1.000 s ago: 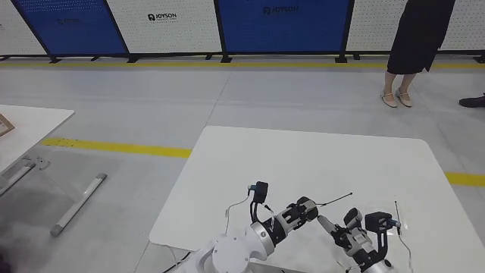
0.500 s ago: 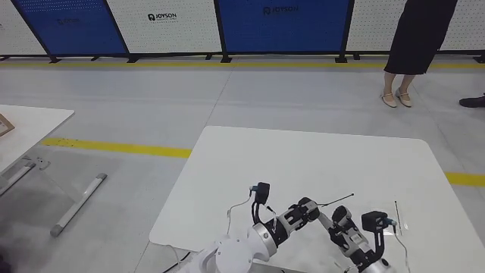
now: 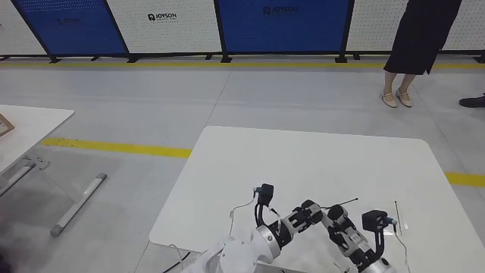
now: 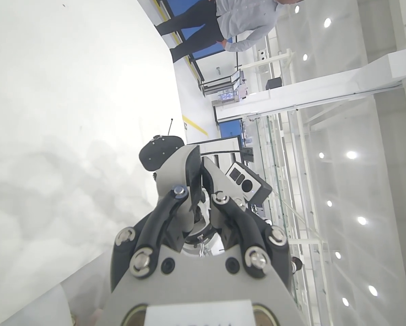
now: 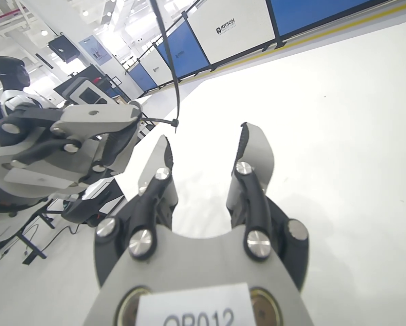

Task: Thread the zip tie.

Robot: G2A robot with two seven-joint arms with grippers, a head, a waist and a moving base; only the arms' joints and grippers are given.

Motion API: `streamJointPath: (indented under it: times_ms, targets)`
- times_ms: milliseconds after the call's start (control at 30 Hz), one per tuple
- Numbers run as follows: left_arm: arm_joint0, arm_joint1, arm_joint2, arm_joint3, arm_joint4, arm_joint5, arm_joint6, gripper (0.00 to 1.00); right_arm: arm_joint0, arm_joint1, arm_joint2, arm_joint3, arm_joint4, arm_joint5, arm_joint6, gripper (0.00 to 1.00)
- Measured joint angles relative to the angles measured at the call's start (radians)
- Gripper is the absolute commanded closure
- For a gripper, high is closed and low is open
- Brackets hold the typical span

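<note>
Black zip tie (image 5: pixel 177 98) pinched near one end in the left gripper (image 5: pixel 135 121), jaws closed hard on it. Juts from there into the air above the white tabletop (image 3: pixel 303 159), touching nothing else. Arcs up and away past a small block, probably the head (image 5: pixel 173 123), just off the left gripper. Cannot tell whether yet passed through that head.

Right beside it, the right gripper (image 5: pixel 204 133), half open and empty, just short of the head.

Looks very light, thin and springy. Stiff enough to stand out unsupported, yet likely to bow and whip at a nudge. Probably slick on the flat faces, so liable to slide or twist in a loose pinch. Hardly fragile, but easy to kink if bent sharply.

Best taken across the flat faces, close behind the free tip, leaving only a short stub beyond the grip to keep it straight while aiming. Worth closing firmly, not gently. Should expect a small slot in the head, hence little tolerance for a wobbling tip. Better to keep the left grip near the head to steady the target.
</note>
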Motion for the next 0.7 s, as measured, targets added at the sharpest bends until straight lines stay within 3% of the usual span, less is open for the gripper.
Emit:
streamJointPath:
  times_ms: [367,700]
  targets:
    - [-0.006,-0.004,0.013,0.015,0.02,0.006,0.01,1.0,0.005,0.006,-0.007,-0.002,0.008,0.0,-0.01,0.7]
    - [-0.011,-0.008,0.024,0.023,0.029,0.008,0.011,1.0,0.011,0.011,-0.011,0.002,0.018,0.0,-0.017,0.84]
